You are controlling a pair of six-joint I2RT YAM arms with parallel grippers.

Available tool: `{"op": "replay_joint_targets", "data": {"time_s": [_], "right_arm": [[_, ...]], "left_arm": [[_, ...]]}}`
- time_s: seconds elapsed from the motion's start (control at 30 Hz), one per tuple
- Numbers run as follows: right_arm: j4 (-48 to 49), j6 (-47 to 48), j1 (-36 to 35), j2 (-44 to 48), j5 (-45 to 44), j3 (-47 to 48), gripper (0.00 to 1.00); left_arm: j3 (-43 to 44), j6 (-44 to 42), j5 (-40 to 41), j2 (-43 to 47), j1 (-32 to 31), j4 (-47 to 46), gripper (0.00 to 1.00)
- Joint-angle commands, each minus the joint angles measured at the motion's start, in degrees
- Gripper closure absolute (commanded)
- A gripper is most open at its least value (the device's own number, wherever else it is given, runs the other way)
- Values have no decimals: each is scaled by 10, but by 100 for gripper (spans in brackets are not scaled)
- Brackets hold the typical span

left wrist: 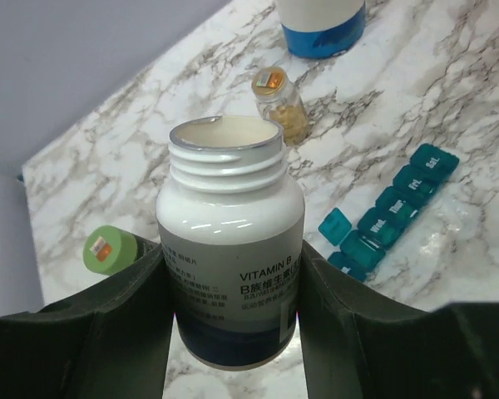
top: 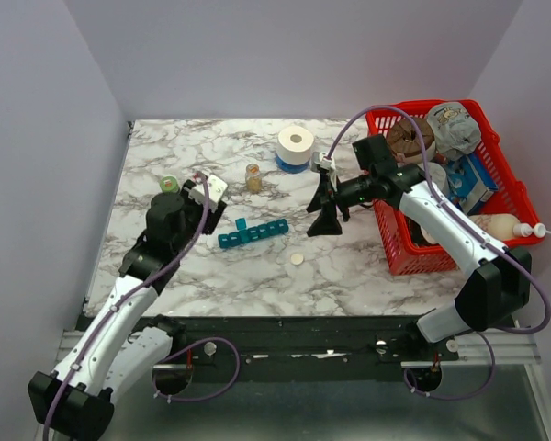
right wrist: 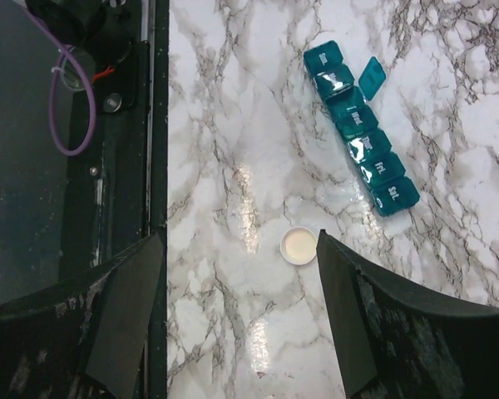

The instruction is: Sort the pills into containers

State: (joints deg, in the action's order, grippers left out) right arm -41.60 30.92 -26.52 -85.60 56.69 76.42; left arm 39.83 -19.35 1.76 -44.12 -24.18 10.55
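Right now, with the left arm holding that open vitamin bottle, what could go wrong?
The white bottle in the left jaws is uncapped; tipping it could dump its contents at once. Only one lid of the teal organizer stands open, so much could miss. The cap lies loose near the open right jaws and could be knocked.

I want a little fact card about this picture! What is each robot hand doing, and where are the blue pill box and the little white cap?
left gripper: shut on the white vitamin bottle, whose cap is off
right gripper: open, holding nothing
pill organizer: teal strip lying on the marble table between the two arms, one lid flipped open
white cap: on the table, apart from the organizer
amber jar: small, tan pieces inside, standing beyond the organizer
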Motion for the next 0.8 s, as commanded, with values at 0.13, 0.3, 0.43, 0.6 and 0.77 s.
{"op": "replay_joint_targets", "data": {"time_s": [0.13, 0.3, 0.43, 0.6, 0.77], "right_arm": [[14, 12, 7, 10, 15, -12, 16], [13, 15, 9, 15, 22, -15, 16], [13, 18, 9, 17, 23, -15, 16], [13, 21, 12, 19, 19, -17, 16], [13, 22, 16, 20, 13, -18, 16]], "left_arm": [[19, 419, -349, -16, 159, -254, 100], [-82, 483, -474, 13, 162, -546, 100], [-94, 619, -630, -29, 162, -786, 100], [-117, 542, -659, -33, 191, -655, 100], [6, -28, -234, 27, 116, 29, 100]]}}
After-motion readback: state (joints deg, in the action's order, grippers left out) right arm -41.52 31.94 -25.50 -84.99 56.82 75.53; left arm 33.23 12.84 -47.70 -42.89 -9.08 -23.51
